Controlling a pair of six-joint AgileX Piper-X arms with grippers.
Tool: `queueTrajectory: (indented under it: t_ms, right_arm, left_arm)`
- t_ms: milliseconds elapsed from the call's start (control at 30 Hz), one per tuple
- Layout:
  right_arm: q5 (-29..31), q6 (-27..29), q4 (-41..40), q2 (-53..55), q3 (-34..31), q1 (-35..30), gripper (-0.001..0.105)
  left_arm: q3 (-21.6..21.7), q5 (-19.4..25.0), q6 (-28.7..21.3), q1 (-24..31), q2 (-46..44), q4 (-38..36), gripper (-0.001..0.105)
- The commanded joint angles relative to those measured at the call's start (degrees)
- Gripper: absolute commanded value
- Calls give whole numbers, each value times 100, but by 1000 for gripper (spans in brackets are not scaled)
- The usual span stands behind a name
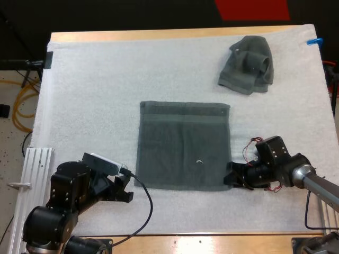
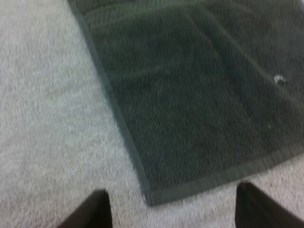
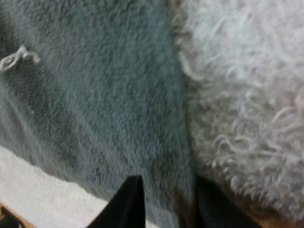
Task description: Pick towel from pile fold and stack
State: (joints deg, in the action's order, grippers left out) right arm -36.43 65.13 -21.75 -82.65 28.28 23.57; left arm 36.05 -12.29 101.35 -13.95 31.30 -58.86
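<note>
**Right end effector at flat towel's near corner; left one open above the other corner**

A dark grey-green flat towel [image 1: 183, 145] lies spread out in the middle of the white mat [image 1: 95, 95] that covers the desk [image 1: 185, 34]. Its edges are roughly square to the mat, and a banded hem runs along its far side. A small pale thread [image 1: 199, 161] sits on its surface, nearer the right edge than the left.

The right end effector [image 1: 231, 180] is at the towel's near right corner, low against the mat. In the right wrist view its two black fingers [image 3: 128, 204] stand close together with the towel's right edge running between them. They are still partly open around the fabric, and the pale thread lies a little farther in on the cloth.

The left end effector [image 1: 126, 189] hangs well above the mat at the towel's near left corner. In the left wrist view its fingers [image 2: 95, 211] stand wide apart and touch no cloth — it is open. The towel's near left corner lies well below the gap between them, flat on the mat.

A crumpled towel [image 1: 247, 64] of the same colour sits bunched at the far right of the mat, well apart from the flat towel and from both arms.
</note>
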Motion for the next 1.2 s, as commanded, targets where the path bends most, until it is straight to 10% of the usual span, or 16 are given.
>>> queueTrajectory:
  t_ms: [0,133,1167]
  right_arm:
    - [35,65,21,-9,-9,-6,25]
    - [34,112,52,-9,-9,-6,0]
    - [57,569,-171,-9,-9,5,0]
  left_arm:
    - [5,-37,39,-22,51,138,54]
    - [5,-64,39,-22,210,242,54]
    - [-446,-1012,262,-22,4540,1863,64]
